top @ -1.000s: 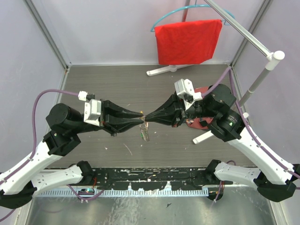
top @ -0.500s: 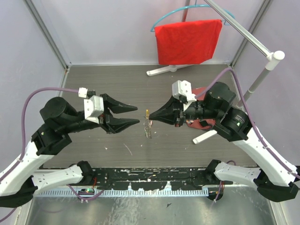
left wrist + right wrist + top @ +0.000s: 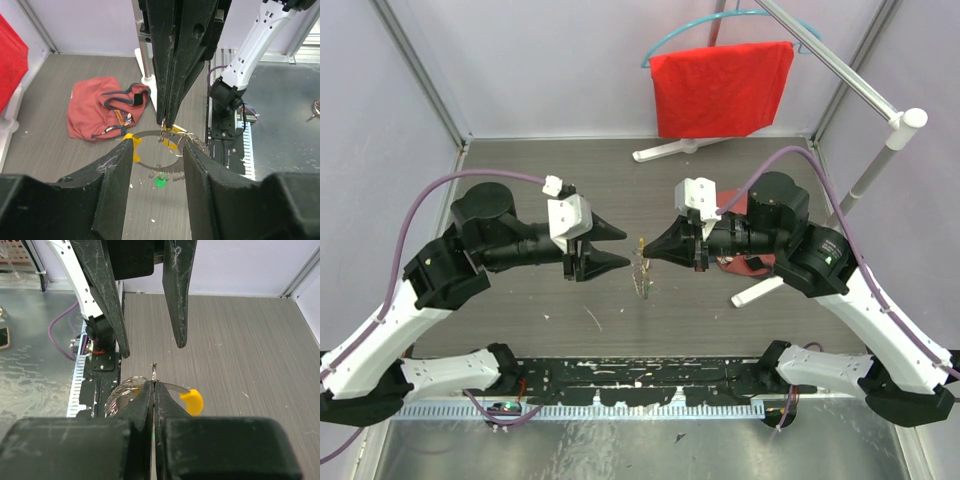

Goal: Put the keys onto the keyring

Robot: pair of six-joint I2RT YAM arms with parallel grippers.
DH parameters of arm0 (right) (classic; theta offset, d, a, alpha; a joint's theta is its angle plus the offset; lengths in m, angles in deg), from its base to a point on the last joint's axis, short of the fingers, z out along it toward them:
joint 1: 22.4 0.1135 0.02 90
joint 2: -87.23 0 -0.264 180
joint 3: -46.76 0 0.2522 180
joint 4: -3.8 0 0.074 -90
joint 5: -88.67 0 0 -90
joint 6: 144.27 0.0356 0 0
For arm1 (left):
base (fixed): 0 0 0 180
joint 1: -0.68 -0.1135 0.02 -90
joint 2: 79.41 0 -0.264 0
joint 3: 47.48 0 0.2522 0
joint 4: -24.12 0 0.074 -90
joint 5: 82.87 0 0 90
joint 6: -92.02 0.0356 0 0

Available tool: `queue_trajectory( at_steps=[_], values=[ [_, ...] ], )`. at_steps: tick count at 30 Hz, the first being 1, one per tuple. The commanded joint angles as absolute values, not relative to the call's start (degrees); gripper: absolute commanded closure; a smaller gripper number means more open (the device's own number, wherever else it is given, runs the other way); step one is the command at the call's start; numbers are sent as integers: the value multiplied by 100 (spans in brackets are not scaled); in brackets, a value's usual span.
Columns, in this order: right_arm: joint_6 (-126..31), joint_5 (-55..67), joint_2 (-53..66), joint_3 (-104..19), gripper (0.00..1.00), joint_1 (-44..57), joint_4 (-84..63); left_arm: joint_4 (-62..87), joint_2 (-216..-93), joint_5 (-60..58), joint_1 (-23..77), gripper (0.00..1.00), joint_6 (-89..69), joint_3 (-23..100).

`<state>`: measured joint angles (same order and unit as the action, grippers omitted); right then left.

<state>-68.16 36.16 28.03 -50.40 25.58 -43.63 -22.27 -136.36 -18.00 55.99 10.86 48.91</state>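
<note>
- No word, number, brand or sign can be read in any of the three views.
- The pink garment point(image 3: 95, 112) lies on the table point(image 3: 60, 165), left of the right pincer point(image 3: 164, 122) in the left wrist view. There is a small coloured patch at its collar, too blurred to read.
</note>
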Motion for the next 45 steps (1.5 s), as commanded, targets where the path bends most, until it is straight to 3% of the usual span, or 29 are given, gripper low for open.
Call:
queue_trajectory(
  at_steps=[1,6,13,35,45],
  values=[
    [-7015,3571,2798,-5289,99,2550,-4365,-2495,-13756,-2083,5631,48,1210,5208],
    [-7019,3584,2820,-5246,99,2552,-4365,-2540,-13869,-2192,5625,50,1288,5232],
    [-7053,3623,2780,-5263,99,2550,-4469,-2960,-14143,-2329,5626,61,1598,5476],
    [-6997,3766,2643,-5261,99,2550,-4390,-3214,-14497,-2364,5628,68,1843,5766],
    [-6969,3804,2664,-5219,99,2552,-4347,-3265,-14554,-2347,5628,100,1854,5790]
  ],
)
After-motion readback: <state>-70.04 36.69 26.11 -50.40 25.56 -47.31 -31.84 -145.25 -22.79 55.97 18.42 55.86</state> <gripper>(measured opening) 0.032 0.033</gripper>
